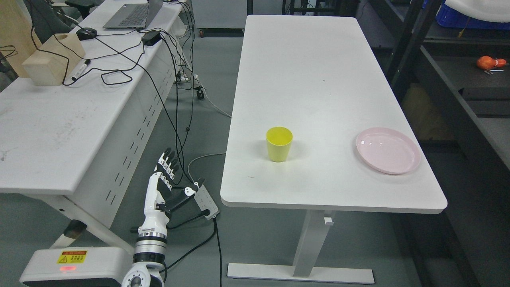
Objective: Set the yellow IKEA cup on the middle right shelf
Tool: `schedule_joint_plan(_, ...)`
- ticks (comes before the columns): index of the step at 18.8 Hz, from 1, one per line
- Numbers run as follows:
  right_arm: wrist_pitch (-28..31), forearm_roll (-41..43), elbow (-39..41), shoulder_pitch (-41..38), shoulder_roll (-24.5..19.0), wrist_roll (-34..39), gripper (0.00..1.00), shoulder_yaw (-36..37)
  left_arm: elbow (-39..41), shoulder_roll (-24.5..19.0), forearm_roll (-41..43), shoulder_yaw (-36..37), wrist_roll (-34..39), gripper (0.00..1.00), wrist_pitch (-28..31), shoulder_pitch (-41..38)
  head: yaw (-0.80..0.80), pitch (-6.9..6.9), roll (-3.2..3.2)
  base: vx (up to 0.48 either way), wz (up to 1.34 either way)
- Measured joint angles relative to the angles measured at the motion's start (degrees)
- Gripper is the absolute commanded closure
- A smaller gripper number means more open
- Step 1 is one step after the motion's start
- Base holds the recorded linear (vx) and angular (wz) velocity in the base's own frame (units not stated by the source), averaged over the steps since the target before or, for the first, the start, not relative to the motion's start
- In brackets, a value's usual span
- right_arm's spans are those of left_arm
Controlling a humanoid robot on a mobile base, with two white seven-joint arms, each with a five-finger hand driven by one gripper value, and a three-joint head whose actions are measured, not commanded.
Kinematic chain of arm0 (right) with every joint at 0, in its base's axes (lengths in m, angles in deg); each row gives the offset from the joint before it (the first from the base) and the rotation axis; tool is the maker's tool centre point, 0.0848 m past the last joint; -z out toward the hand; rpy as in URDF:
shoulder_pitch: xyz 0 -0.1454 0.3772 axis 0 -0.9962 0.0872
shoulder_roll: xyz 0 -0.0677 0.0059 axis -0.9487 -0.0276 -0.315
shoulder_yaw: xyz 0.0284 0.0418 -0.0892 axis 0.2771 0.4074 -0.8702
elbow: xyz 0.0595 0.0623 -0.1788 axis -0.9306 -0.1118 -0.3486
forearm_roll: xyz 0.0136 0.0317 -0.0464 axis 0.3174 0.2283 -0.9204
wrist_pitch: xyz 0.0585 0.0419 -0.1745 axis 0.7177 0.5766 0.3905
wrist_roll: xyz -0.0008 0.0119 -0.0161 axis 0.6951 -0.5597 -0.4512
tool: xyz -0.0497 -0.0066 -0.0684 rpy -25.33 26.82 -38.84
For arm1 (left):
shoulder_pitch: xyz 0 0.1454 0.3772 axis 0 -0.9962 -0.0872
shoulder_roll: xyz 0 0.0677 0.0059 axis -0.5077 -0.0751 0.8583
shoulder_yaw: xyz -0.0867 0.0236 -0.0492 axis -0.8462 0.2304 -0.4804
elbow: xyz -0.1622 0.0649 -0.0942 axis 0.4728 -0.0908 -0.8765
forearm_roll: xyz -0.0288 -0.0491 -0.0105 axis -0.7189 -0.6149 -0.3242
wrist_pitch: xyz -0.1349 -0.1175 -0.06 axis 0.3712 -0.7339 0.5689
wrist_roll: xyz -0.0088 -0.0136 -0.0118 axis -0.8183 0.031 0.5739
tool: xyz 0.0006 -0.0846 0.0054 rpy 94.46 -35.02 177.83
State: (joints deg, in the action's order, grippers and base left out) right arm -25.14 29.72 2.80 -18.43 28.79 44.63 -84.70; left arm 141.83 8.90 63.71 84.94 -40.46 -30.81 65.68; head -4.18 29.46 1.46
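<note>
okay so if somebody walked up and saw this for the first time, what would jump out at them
The yellow cup would likely catch the eye first, standing upright near the front of the white table. Next the pink plate, off to the cup's right by the table's edge. Then the robot's left hand, low at the lower left, fingers open, over the cables and power strip on the floor.

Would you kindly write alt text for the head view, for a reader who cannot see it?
A yellow cup stands upright on a white table, with a pink plate to its right. The robot's left hand, fingers open, hangs beside the table at the lower left, holding nothing.
</note>
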Motion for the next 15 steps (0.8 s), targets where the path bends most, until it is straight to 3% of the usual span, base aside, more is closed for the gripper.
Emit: schedule_joint_plan(15,0.00,0.00,0.00,0.00,0.00,0.00,0.01,0.00,0.03,0.32,0.00,1.46,-1.47,0.01,-0.24,0.59,0.00,0.00,0.00,0.000,0.00)
